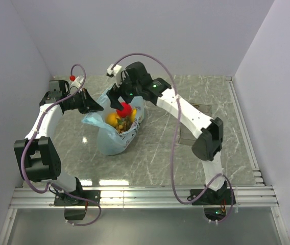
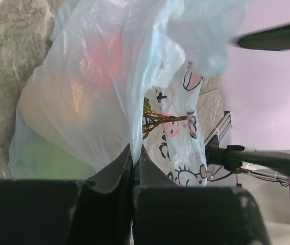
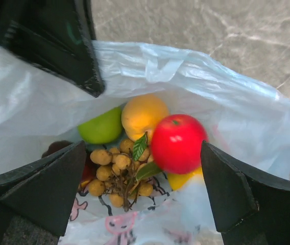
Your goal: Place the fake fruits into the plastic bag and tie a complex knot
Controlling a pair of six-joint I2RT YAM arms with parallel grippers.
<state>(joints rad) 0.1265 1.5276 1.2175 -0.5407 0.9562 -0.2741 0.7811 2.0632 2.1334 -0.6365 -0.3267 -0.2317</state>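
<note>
left gripper (image 2: 133, 153) clamped on plastic bag (image 1: 112, 142) rim, toward left edge; right gripper (image 1: 120, 104) angled down, fingers apart, above fake fruits (image 3: 141, 118).

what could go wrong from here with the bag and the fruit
The left gripper pinches only a thin fold of the plastic bag; it may slip and the mouth collapse. The red fruit sits on top of the other fruits, so it might roll out if the bag tips. The open right gripper straddles the mouth and could snag the film when lifting.
</note>
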